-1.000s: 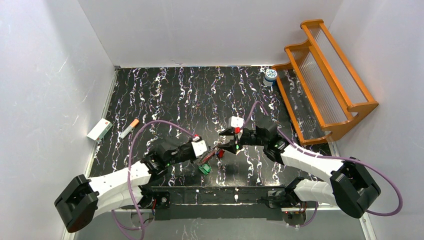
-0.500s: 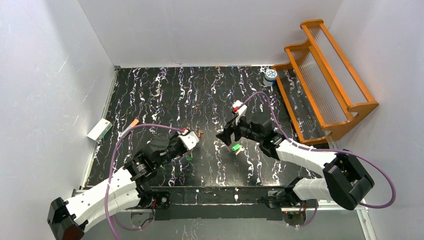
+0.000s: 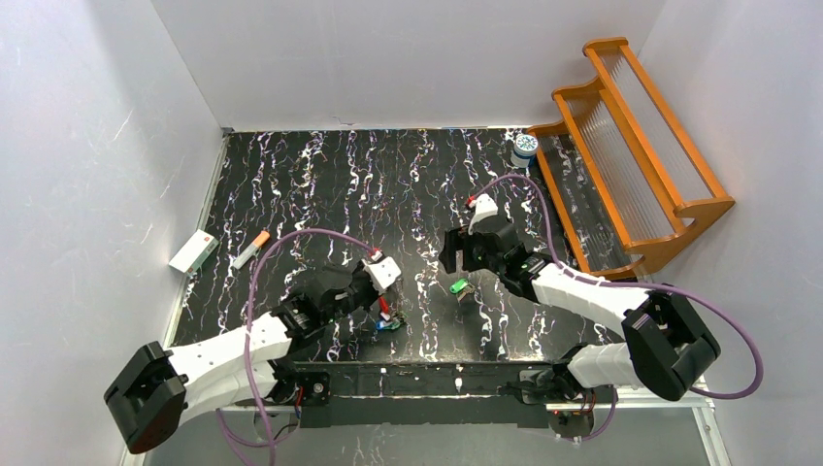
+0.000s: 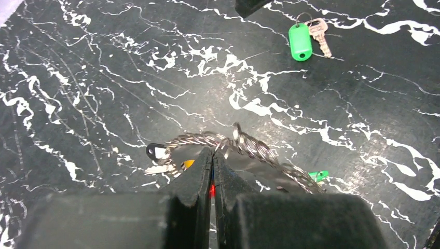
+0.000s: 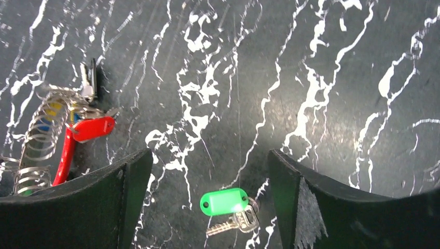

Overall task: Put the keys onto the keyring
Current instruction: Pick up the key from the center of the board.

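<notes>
Top view: we see the left hand (image 3: 385,303) clamped on the coiled-wire keyring (image 3: 389,318). The right hand (image 3: 451,260), now opened wide, has dropped the green-tagged key (image 3: 459,287) onto the marbled desk (image 3: 320,184). Left wrist shows a red key tag (image 4: 211,190) between the pads (image 4: 192,176). Right wrist: the green-tagged key lies between the fingers (image 5: 129,181).
</notes>
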